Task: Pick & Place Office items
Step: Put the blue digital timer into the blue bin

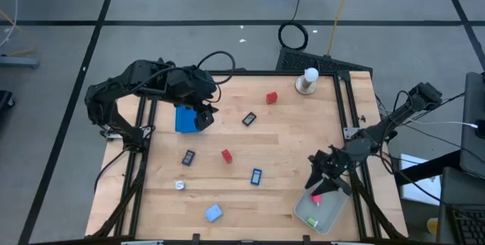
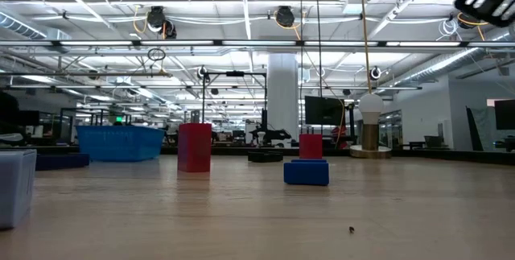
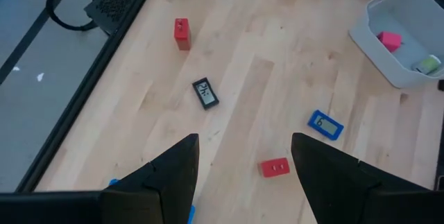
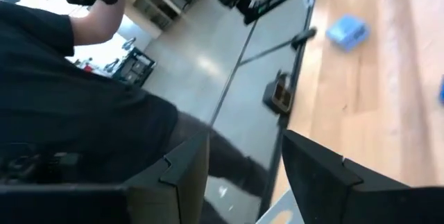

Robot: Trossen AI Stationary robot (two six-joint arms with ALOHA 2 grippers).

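Note:
The office items lie scattered on the wooden table: a red block (image 1: 271, 98), a small black device with a display, a second red piece (image 1: 226, 155), a dark piece (image 1: 188, 156), a blue piece (image 1: 256, 175), a silvery bit (image 1: 180, 185) and a light-blue piece (image 1: 214, 213). My left gripper (image 1: 204, 117) hangs open over the far left part, with nothing between its fingers (image 3: 173, 168). My right gripper (image 1: 318, 186) is open and empty (image 4: 243, 141), above the translucent tray (image 1: 307, 216) at the near right. A pink piece (image 3: 390, 40) and a green one (image 3: 429, 64) lie in the tray.
A blue box (image 1: 184, 119) sits on the table under my left gripper. The white knob-topped stand (image 1: 308, 80) stands at the far right. A person in dark clothes (image 4: 62, 99) stands beyond the table's near edge, seen in the right wrist view.

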